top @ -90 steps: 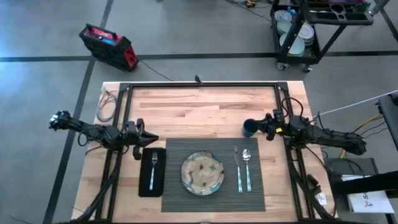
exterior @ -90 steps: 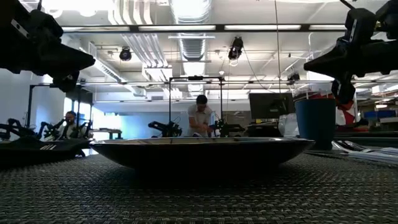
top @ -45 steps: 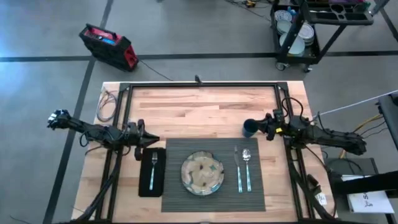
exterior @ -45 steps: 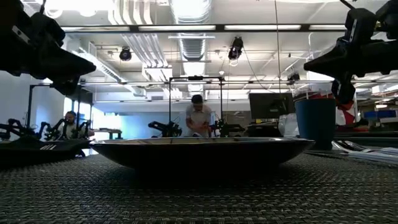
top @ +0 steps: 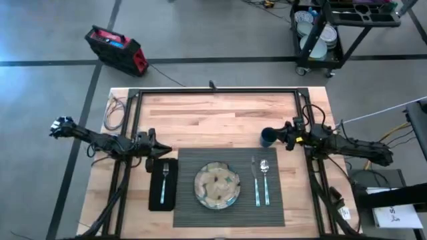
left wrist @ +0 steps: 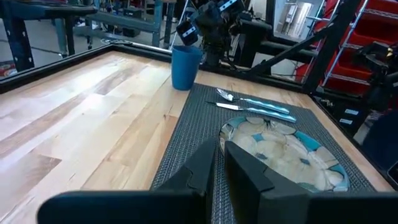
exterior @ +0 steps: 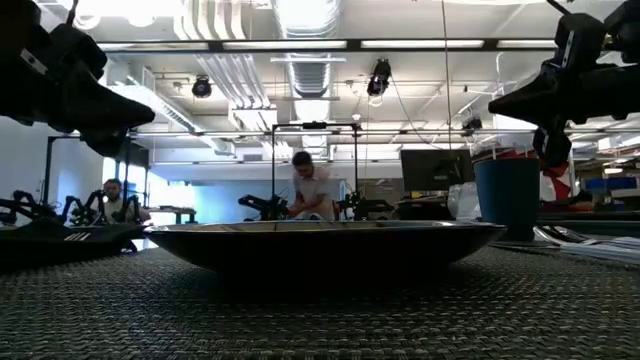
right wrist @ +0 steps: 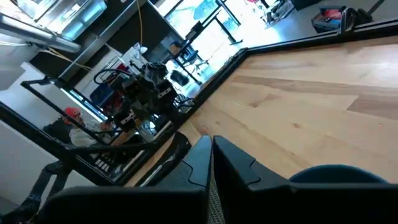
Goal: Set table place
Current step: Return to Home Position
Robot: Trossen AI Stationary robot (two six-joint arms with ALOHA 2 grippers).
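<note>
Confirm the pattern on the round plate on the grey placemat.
The round plate has pale beige patches with teal between; left wrist view shows it best.

The high view looks down at a slant from well above, taking in the whole table (top: 220,110). The low view sits at tabletop height, very near the plate (exterior: 325,245), facing level into the room. The 2 wrist views face each other across the table (both show the blue cup (left wrist: 185,67)).

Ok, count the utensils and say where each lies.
3. A fork lies on the black napkin left of the plate; a knife and a spoon lie on the placemat right of it, knife nearer. None looks hidden.
</note>
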